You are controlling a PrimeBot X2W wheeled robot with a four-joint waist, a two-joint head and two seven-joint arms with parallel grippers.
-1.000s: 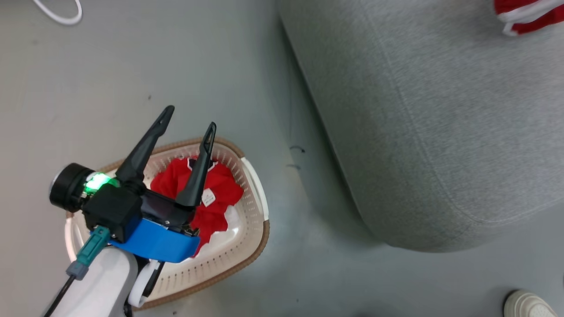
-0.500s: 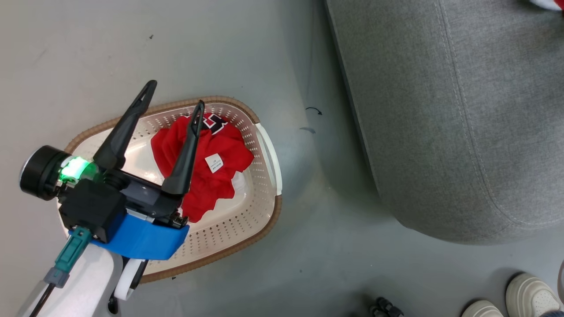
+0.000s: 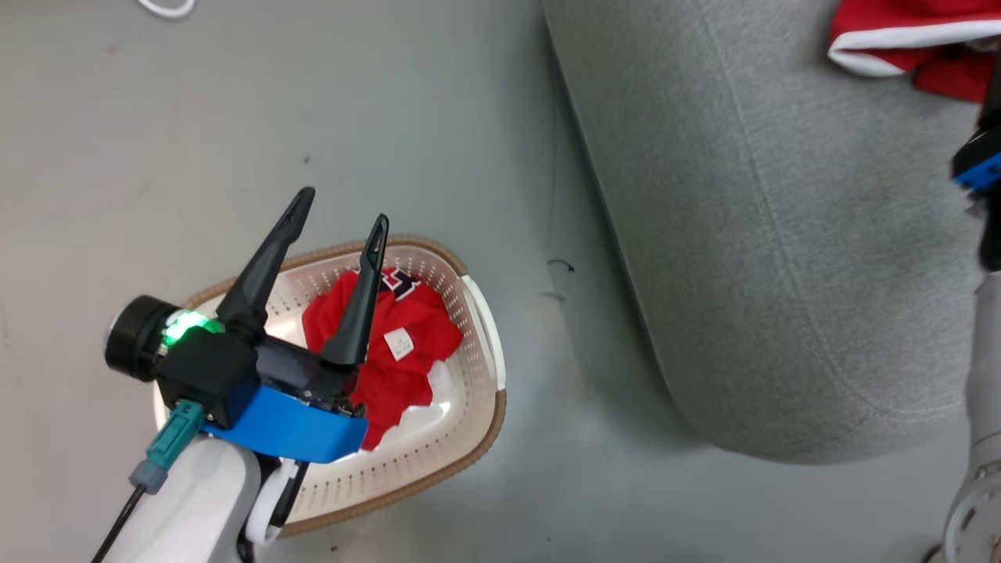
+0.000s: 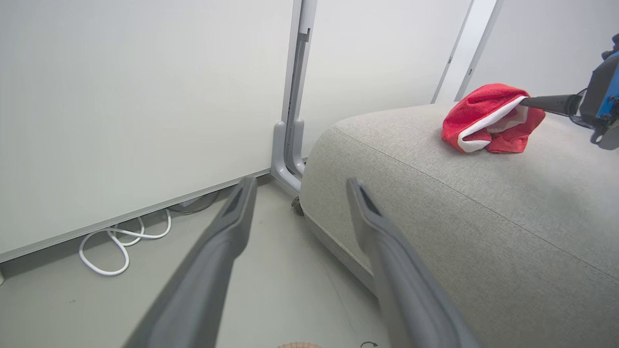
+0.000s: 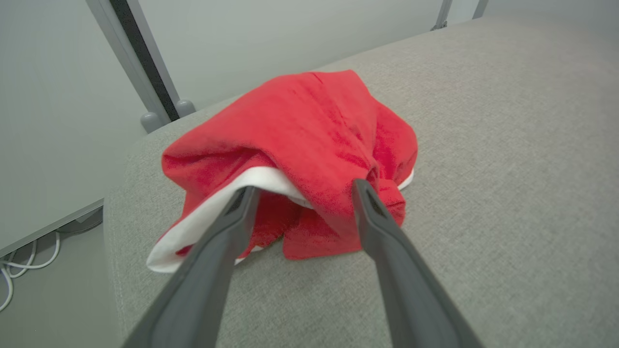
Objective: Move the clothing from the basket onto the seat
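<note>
Shifted since half a second ago: the whole head view, by camera movement rather than by the things themselves, with the basket (image 3: 491, 422) now lower in the picture, the sofa (image 3: 743, 274) edge further left, and the pale right forearm (image 3: 981, 407) newly in at the right edge. Left claw (image 3: 344, 205) open, two dark fingers (image 3: 262, 266) spread wide, raised over the basket and holding nothing; both fingertips out past the brown rim over the grey floor (image 3: 391, 117), one finger crossing above the lettered garment (image 3: 418, 320). Lettered garment bunched inside the basket, toward its sofa-side end, red with dark lettering at the top and a small white tag (image 3: 399, 344) face up near the middle. Basket standing on the floor near the sofa's rounded corner, apart from it. Other garment (image 5: 309, 130) lying in a heap on the sofa's top, well apart from the basket, red with a white band along its hem. Right claw (image 5: 303, 187) open too, fingers spread, tips right at the heap's near edge, one before the white band and one before a red fold; cannot tell whether touching the cloth. From the left wrist, past its own spread fingers: sofa corner, white cable (image 4: 121, 241) looped on the floor by a pale wall panel (image 4: 145, 96), and the right claw reaching the heap from that view's right.
</note>
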